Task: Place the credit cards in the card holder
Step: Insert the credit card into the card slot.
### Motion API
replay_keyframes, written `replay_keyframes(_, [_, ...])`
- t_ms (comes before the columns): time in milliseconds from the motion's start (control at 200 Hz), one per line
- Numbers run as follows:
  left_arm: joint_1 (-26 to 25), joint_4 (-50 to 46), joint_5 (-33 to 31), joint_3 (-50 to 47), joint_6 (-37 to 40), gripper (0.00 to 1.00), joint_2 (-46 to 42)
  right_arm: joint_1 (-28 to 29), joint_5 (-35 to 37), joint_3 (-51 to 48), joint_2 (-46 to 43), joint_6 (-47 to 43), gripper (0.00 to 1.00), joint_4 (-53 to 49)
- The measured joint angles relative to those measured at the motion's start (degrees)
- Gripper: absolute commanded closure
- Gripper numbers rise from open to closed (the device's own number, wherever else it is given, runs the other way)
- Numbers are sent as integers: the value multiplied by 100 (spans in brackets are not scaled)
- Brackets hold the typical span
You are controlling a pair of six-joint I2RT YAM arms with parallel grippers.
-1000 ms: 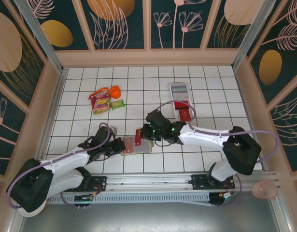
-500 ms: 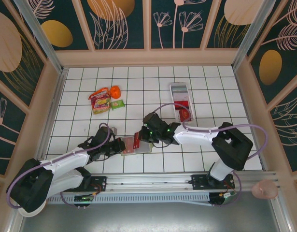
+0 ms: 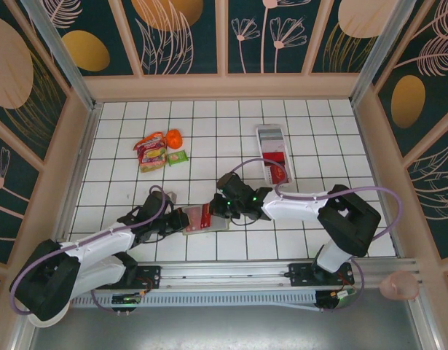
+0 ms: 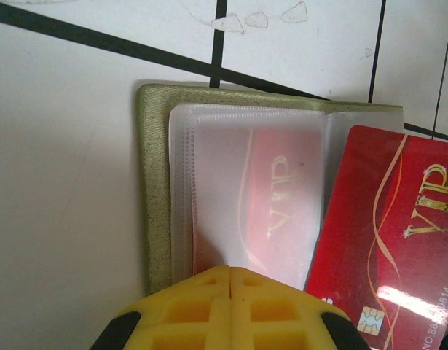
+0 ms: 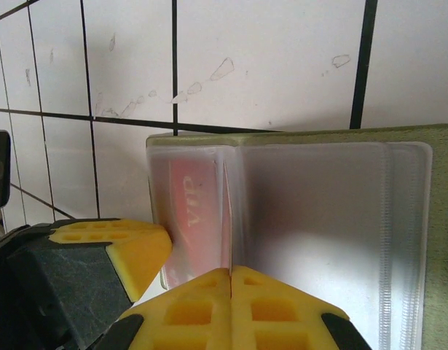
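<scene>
Both grippers are meeting below the centre of the top view: the left gripper (image 3: 181,219) and right gripper (image 3: 213,207) are flanking the card holder (image 3: 220,224), which is lying open on the tiled table (image 3: 136,131). Snack packets (image 3: 154,151) are sitting at upper left and a white tray (image 3: 272,142) at upper right.

At the left wrist, the left gripper's tips are gripping the card holder at the bottom edge over its clear sleeves. One credit card (image 4: 264,197) is showing through a sleeve, and a second credit card (image 4: 384,233) is leaning at right.

At the right wrist, the right gripper is clenching that second credit card, seen edge-on at bottom centre.
</scene>
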Motion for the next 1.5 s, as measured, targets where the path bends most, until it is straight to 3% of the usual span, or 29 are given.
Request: replay_keyframes(1501, [0, -4, -2, -55, -39, 100, -96, -186, -46, -238, -195, -120, 100, 236])
